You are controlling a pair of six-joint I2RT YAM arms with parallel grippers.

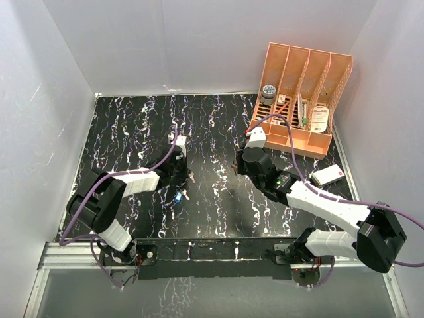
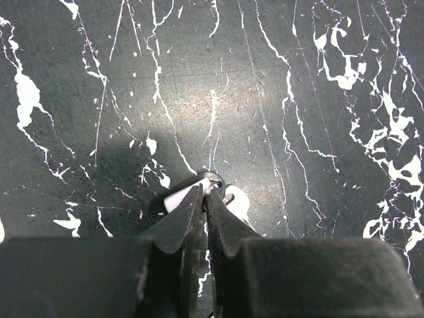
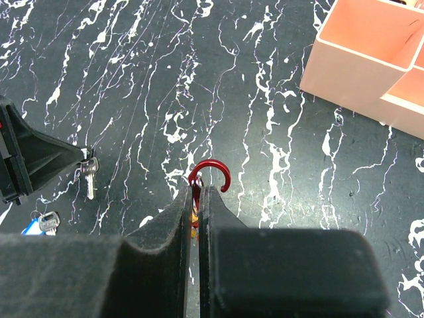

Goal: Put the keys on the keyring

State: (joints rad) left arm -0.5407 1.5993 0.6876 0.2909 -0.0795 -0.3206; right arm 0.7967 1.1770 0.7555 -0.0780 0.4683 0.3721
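My right gripper (image 3: 197, 192) is shut on the keyring (image 3: 212, 165), a red wire loop whose open hooked end sticks out past the fingertips. A yellow-orange and red piece (image 3: 194, 213) shows between the jaws. My left gripper (image 2: 205, 193) is shut on a white-headed key (image 2: 177, 198) with a small metal ring at the fingertips. In the right wrist view the left gripper (image 3: 81, 156) holds that key's silver blade (image 3: 89, 180) hanging just over the table. A blue-headed key (image 1: 180, 196) lies loose on the table and also shows in the right wrist view (image 3: 38, 225). In the top view the left gripper (image 1: 187, 173) and right gripper (image 1: 237, 165) face each other, a short way apart.
An orange slotted organizer (image 1: 301, 136) with several items stands at the back right; its corner shows in the right wrist view (image 3: 358, 66). A white flat device (image 1: 328, 175) lies by the right wall. White walls enclose the black marbled table (image 1: 132, 132).
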